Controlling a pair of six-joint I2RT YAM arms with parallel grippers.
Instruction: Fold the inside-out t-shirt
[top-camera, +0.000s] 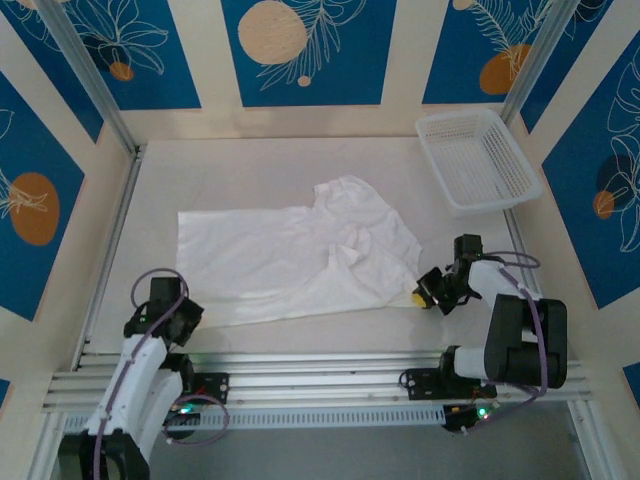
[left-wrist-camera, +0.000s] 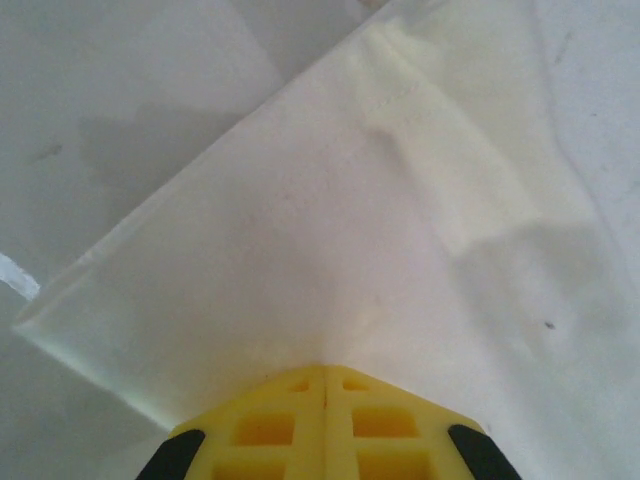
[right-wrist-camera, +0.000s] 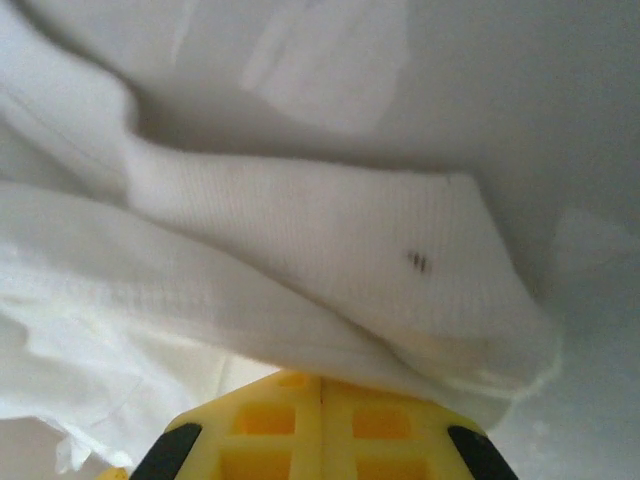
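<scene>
At the near edge, ribbed aluminium rails (top-camera: 320, 385) carry the two arm bases. The left gripper (left-wrist-camera: 325, 372), two blocky yellow plastic fingers with square recesses, has its jaws pressed flat together with only a hairline seam between them. Its tip sits at a smooth, squared corner of the plain white thin-cloth t-shirt (top-camera: 290, 260). From the left wrist view I cannot tell whether any cloth is caught in that seam or merely lies under it.

The right gripper (right-wrist-camera: 322, 380), of the same yellow moulded build, is likewise closed tight. A soft, finely ribbed fold of the shirt with a stitched hem drapes just over and in front of its tip.

The shirt lies across the middle of the matte off-white table (top-camera: 250, 170), between the two arms. Its left part is spread flat as a broad rectangle, while its right part is rumpled into soft ridges and creases.

Farther back on the right, well apart from the shirt, stands a rigid white plastic mesh basket (top-camera: 480, 160), rectangular, with a perforated floor and walls.

Behind it all rise blue wall panels (top-camera: 305, 50) printed with pale leaf outlines and orange discs.
</scene>
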